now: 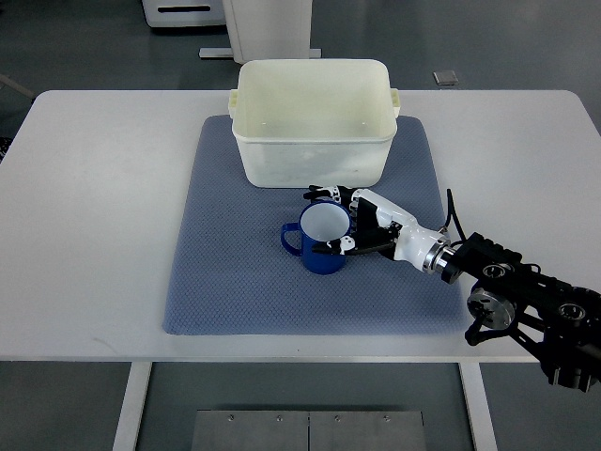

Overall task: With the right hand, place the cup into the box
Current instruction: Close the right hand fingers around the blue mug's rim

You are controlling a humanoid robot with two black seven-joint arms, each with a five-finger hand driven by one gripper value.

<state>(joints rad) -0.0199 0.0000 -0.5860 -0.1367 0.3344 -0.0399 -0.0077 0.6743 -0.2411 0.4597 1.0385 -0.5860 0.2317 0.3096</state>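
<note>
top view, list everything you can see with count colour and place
mug: 1, blue with white inside, upright on the mat just in front of the bin, handle pointing to picture left
storage bin: 1, cream-white, empty, at the far edge of the mat
mat: 1, blue-grey, centred on the table
table: 1, white, fills most of the view
floor plate: 1, small, grey, beyond the table
right robot hand: 1, white and black, fingers wrapped around the mug, arm entering from lower right

The way from the cup point(324, 237) to the box point(313, 120) was barred only by the box's near wall; its interior was left unoccupied from above.
</note>
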